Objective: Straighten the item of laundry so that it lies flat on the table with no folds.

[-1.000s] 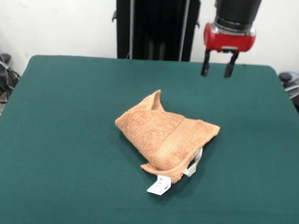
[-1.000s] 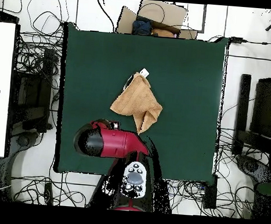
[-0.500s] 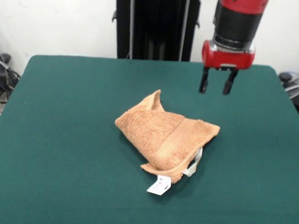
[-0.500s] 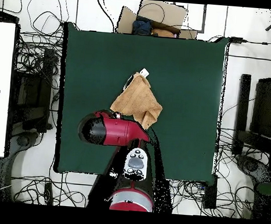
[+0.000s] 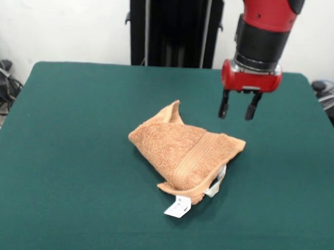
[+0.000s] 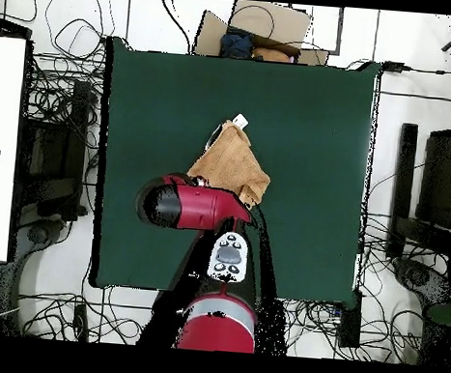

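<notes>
Presently the towel [image 5: 185, 155] is lying crumpled and folded near the middle of the table [image 5: 71, 154], two white tags [image 5: 178, 207] sticking out at its near edge. Gripper [image 5: 235, 108] is hanging above the towel's far right corner, apparently clear of it, fingers [image 5: 223, 107] parted, gripping nothing.

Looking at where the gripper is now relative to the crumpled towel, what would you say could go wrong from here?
The open gripper hangs above and beside the towel, off its right corner.
1. Coming straight down, it may miss that corner and close on the bare table.
2. The towel is bunched in stacked layers, so a pinch could take several at once and drag the bundle without opening it.
3. The white tags are at the opposite end; pulling may tuck them under.
</notes>
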Action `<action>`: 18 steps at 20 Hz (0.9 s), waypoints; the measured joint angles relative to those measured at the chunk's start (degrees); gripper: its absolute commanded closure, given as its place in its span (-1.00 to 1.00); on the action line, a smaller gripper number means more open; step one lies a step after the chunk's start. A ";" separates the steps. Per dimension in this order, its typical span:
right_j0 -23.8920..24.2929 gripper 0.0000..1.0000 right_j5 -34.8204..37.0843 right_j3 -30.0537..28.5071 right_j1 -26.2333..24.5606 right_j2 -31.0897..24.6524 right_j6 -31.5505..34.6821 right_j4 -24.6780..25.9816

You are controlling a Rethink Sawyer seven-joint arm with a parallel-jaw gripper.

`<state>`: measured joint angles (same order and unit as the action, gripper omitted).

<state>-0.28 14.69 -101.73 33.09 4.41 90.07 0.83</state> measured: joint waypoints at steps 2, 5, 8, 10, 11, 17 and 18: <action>-0.01 -1.00 0.00 0.69 -0.64 0.00 0.00 0.00; -0.01 -1.00 -0.21 1.09 -1.43 0.05 0.00 -0.01; -0.08 -1.00 -0.90 1.35 -2.22 0.10 0.00 -0.01; -0.30 -1.00 -1.81 1.51 -2.80 0.26 0.00 -0.01; -0.48 -1.00 -2.57 1.59 -3.17 0.38 0.00 -0.01; -2.11 -1.00 -9.25 1.76 -5.87 1.55 0.00 -0.02; -2.68 -1.00 -11.25 1.76 -6.67 2.05 0.00 -0.02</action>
<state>-2.96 3.45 -99.98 26.42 6.46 90.07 0.81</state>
